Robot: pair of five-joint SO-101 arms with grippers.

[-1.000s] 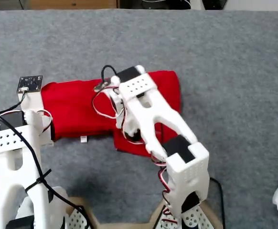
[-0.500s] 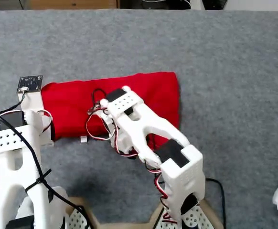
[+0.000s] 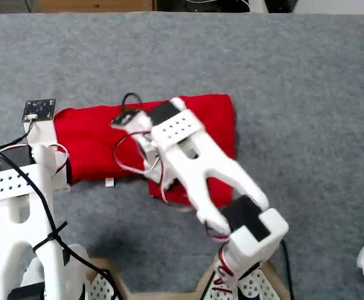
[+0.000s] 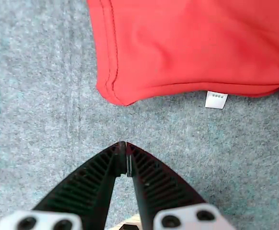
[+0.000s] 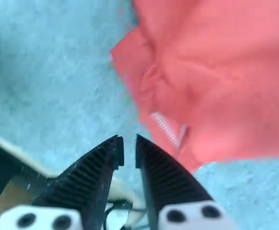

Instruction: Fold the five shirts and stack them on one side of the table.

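On the grey felt table top [image 3: 294, 75], left of centre, lies one red shirt [image 3: 94, 137], folded into a wide band with its long side running across the table. A small white label [image 4: 215, 99] projects from the near edge of the shirt and rests on the felt. The left arm [image 3: 19, 206] stands at the left end of the shirt. The left gripper [image 4: 125, 160] hangs over bare felt just beside the hemmed corner of the shirt, jaws closed tip to tip, holding nothing. The right arm [image 3: 201, 169] extends over the right half of the shirt. The right gripper [image 5: 128, 148] sits above the felt just beside a rumpled edge of the shirt, jaws parted by a narrow gap, holding nothing.
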